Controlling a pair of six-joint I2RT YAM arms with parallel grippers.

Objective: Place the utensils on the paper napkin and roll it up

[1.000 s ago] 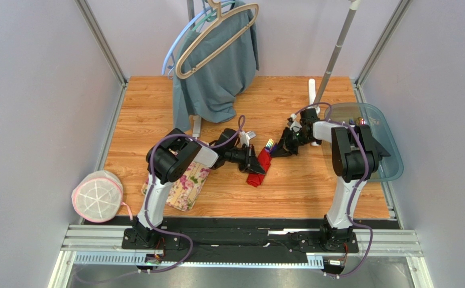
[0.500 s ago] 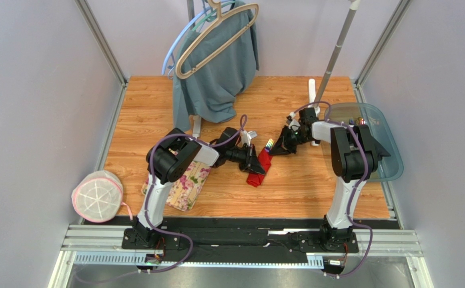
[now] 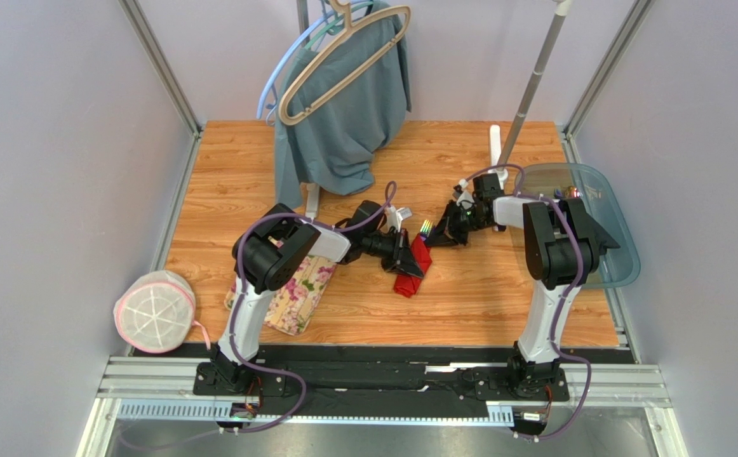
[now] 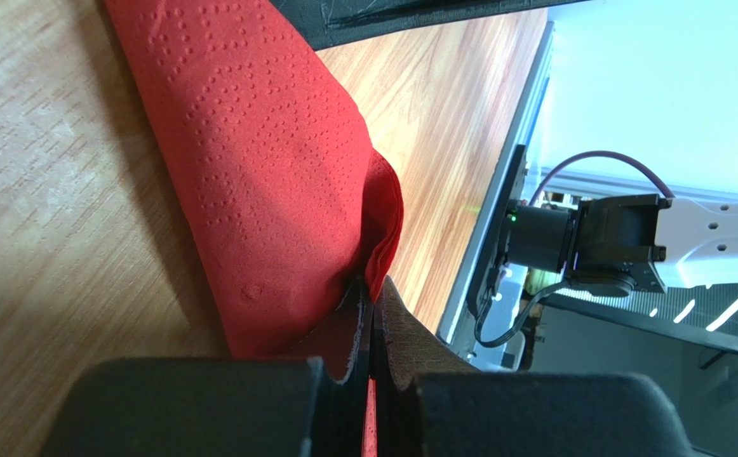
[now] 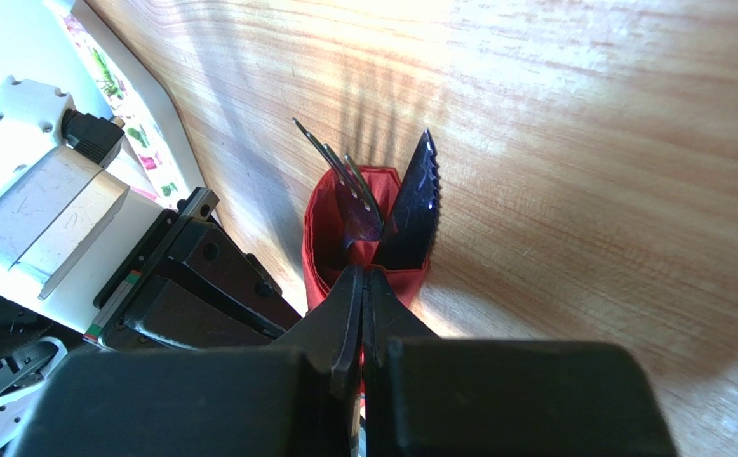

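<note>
Embossed red paper napkin (image 4: pixel 277 190) wrapped round thin metal utensils (image 3: pixel 425 228), mid wood-grain table (image 3: pixel 497 295).
Pinched tight at folded edge by left gripper (image 4: pixel 373 297); clamped at open end by fully closed right gripper (image 5: pixel 363 278), serrated knife (image 5: pixel 411 214) and fork tines (image 5: pixel 356 205) poking out.

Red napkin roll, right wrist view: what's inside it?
A fork and a serrated knife poke tips-first out of the napkin roll's open end. The wrap covers their handles, so it cannot be seen whether more pieces sit inside.
</note>
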